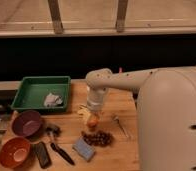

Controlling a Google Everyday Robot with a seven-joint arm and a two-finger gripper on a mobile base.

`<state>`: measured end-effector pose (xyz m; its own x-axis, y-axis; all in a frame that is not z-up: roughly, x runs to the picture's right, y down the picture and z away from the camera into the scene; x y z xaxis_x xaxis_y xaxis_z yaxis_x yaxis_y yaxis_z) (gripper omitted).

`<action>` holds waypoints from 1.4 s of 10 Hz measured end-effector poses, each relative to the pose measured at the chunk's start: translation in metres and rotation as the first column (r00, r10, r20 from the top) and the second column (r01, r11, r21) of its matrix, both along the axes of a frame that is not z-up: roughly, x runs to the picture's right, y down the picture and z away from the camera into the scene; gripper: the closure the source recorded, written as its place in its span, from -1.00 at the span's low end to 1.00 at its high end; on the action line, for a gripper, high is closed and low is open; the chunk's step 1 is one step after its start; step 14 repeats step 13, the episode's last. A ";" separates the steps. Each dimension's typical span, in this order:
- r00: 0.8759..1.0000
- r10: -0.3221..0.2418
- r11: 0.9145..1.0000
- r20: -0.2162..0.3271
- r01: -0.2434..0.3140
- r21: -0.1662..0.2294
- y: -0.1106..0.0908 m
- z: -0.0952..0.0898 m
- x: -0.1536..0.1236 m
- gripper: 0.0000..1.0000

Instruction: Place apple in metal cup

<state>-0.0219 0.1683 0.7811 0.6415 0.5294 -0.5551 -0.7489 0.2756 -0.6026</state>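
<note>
The gripper (pixel 93 116) hangs low over the middle of the wooden counter (pixel 122 107) with its jaws open over the apple (pixel 93 121), just above the dark bunch of grapes (pixel 97 138).

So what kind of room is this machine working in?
Probably a test kitchen or lab set up like one. A wooden table holds a green tray, bowls and grapes, beside a long window. The robot's pincer hangs over the table at an apple.
</note>
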 end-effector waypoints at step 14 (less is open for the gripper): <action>0.998 0.026 0.974 -0.063 -0.011 0.227 -0.069 -0.081 0.021 -0.60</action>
